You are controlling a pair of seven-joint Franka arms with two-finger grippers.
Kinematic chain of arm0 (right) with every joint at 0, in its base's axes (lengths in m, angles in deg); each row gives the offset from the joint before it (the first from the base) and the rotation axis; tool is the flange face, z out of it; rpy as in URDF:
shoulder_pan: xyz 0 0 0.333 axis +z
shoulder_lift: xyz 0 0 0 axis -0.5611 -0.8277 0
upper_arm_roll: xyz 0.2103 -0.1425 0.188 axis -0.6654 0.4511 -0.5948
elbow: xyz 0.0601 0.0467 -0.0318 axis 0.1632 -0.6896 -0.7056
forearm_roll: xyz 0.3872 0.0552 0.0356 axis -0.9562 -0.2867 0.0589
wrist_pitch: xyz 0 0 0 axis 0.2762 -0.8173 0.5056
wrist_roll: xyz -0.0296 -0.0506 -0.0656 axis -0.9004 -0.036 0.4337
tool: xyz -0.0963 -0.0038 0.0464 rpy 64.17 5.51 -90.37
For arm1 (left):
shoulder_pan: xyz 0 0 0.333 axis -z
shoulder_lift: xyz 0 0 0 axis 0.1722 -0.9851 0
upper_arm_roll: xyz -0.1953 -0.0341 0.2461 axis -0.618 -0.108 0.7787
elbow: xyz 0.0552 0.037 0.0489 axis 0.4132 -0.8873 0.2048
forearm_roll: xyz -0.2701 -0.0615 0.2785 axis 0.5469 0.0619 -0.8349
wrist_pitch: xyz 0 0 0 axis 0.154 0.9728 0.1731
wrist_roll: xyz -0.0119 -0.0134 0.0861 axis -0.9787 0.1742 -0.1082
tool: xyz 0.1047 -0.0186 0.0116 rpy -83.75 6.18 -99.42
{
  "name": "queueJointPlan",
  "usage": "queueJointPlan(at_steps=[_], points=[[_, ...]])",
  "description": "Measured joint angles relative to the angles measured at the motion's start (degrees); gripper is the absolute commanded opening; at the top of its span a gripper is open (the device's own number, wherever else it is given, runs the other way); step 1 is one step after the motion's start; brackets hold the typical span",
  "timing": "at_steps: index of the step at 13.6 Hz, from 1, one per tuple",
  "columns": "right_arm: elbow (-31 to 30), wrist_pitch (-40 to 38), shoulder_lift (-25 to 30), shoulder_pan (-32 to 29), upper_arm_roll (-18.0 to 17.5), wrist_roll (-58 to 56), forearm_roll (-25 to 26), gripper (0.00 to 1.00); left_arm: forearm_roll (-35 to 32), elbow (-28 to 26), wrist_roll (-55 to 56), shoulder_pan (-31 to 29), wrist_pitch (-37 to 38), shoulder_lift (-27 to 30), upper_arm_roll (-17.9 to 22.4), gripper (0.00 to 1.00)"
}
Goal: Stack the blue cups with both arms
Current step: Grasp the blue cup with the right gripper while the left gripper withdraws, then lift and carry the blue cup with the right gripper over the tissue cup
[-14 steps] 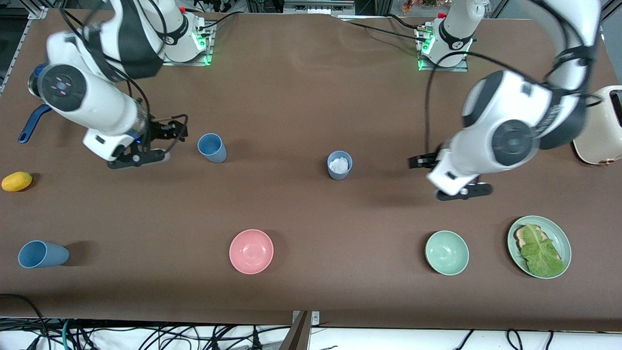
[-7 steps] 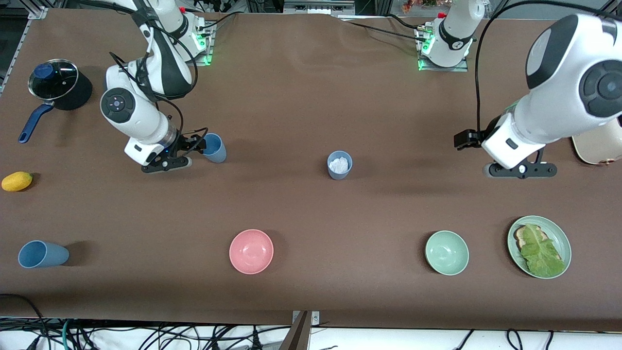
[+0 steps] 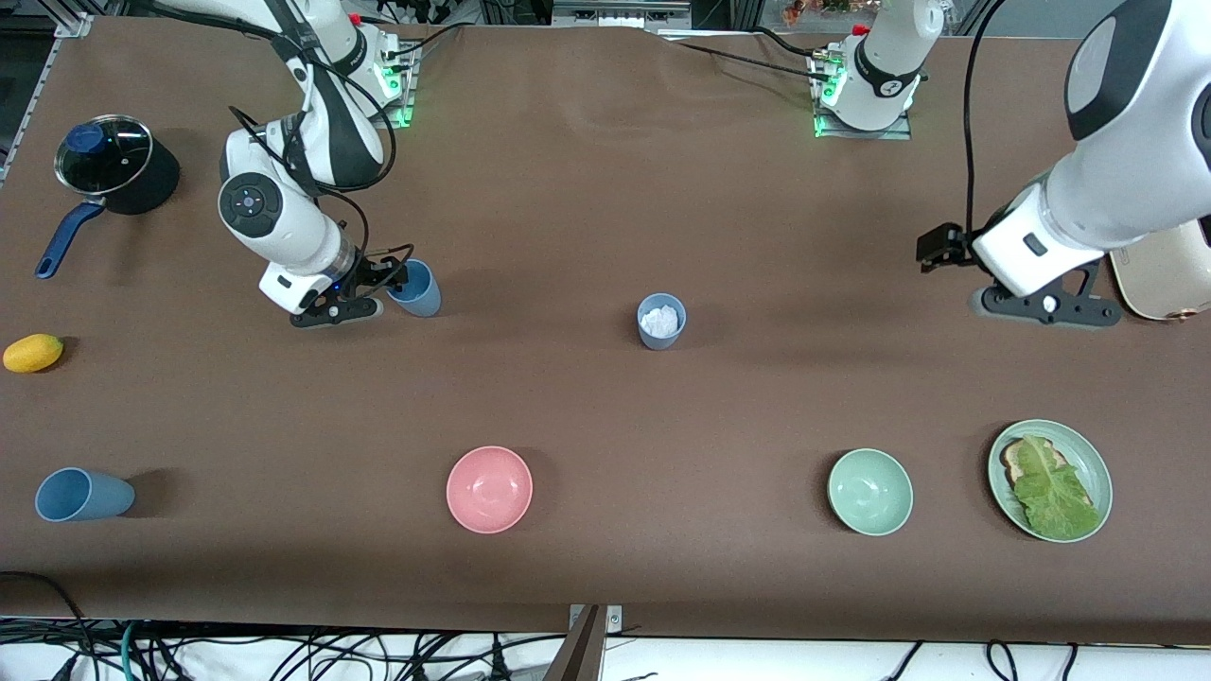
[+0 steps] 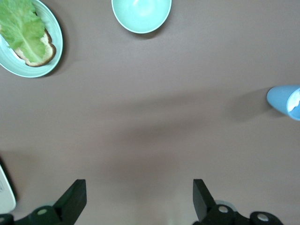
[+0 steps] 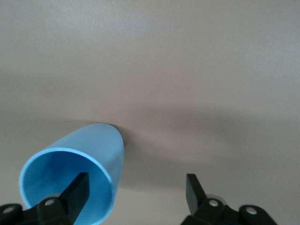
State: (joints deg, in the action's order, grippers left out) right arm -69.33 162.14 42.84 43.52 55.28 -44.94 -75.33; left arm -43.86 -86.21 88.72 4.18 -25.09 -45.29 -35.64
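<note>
One blue cup (image 3: 416, 288) (image 5: 75, 173) stands toward the right arm's end of the table. My right gripper (image 3: 378, 291) (image 5: 136, 192) is low at its rim and open. One finger (image 5: 77, 190) sits inside the cup's mouth and the other is outside its wall. A greyer blue cup (image 3: 660, 322) (image 4: 286, 99) with something white inside stands mid-table. A third blue cup (image 3: 80, 495) is near the front camera at the right arm's end. My left gripper (image 3: 1041, 307) (image 4: 139, 199) hangs open and empty over bare table beside the toaster.
A pink bowl (image 3: 489, 489), a pale green bowl (image 3: 870, 492) (image 4: 140, 14) and a green plate (image 3: 1088, 454) (image 4: 51, 51) with bread and lettuce line the near side. A lidded black pot (image 3: 114, 161), a yellow fruit (image 3: 33, 352) and a cream toaster (image 3: 1159, 284) sit at the table's ends.
The right gripper slid up to the blue cup, put one finger in its mouth, and its jaws have begun to narrow. The left arm swung away from mid-table toward the toaster.
</note>
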Motion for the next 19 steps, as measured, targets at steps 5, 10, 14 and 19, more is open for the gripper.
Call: queueJointPlan(at_steps=[5, 10, 14, 19], points=[[-2.02, 1.39, -0.11, -0.02, -1.07, 0.2, -0.56, 0.07, 2.75, -7.99, -0.93, 8.42, -5.14, 7.43, 12.69, 1.0], [-1.52, 1.89, 0.18, 0.02, -4.9, 4.99, -2.9, 0.0, 2.81, -7.79, -0.4, 9.25, -5.72, 7.5, 14.22, 1.0], [3.07, -2.57, 0.86, 0.0, -5.24, 5.7, -2.97, 0.0, 2.81, -7.55, 1.02, 9.3, -5.2, 7.5, 14.2, 1.0], [20.08, -18.84, -0.31, 0.45, -8.87, 15.36, -4.21, 0.0, 2.81, -7.06, 1.46, 9.28, -4.07, 7.53, 14.25, 1.0]])
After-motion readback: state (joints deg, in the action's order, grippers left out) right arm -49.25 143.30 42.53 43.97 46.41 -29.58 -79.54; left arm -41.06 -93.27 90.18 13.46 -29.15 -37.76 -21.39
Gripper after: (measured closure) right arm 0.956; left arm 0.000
